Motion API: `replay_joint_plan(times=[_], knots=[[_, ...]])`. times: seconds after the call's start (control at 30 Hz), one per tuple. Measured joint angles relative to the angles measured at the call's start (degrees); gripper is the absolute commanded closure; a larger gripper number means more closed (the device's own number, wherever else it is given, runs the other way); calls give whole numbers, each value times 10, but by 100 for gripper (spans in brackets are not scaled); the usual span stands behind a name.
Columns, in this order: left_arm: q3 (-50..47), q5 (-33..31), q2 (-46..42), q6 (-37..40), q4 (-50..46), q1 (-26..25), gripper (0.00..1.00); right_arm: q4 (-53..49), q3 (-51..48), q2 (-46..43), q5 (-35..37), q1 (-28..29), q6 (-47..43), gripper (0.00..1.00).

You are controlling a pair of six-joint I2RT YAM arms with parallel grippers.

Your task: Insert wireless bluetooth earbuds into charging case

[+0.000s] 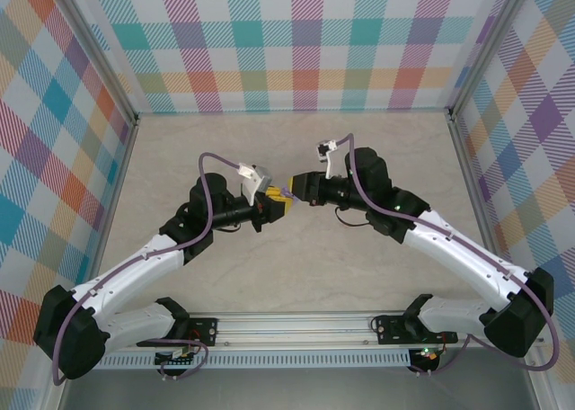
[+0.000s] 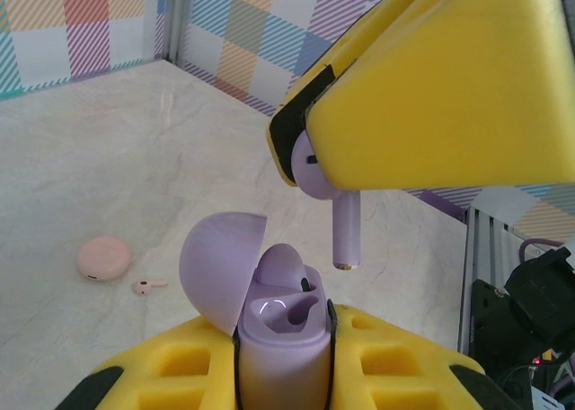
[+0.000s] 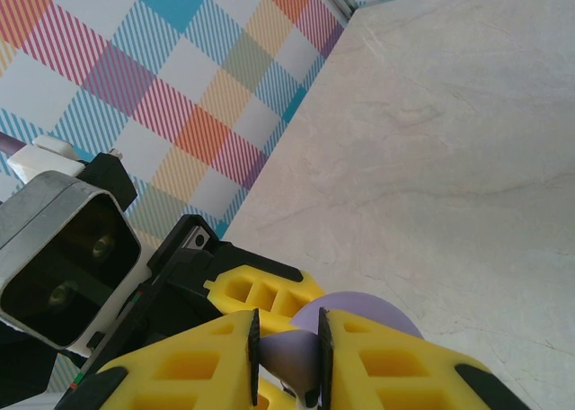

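**Purple earbud held over its open case**

On my left wrist camera, far left, a round pink case (image 2: 103, 258) lies on the desk (image 2: 135, 158), with a pink earbud (image 2: 150, 286) just beside it. At centre, my left end effector (image 2: 280, 374) is clamped on the purple charging case (image 2: 278, 343). Its lid is open and one purple earbud (image 2: 286, 264) sits inside. Just above and to the right, my right end effector (image 3: 287, 343) is clamped on a second purple earbud (image 2: 346, 230), stem pointing down, not touching the case.
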Motion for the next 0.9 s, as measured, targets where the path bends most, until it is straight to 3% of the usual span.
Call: replay_joint_plan(times=[0.9], knots=[[21,5,8,-45,-4,0,90,2,5,10,31,9,-23,76]])
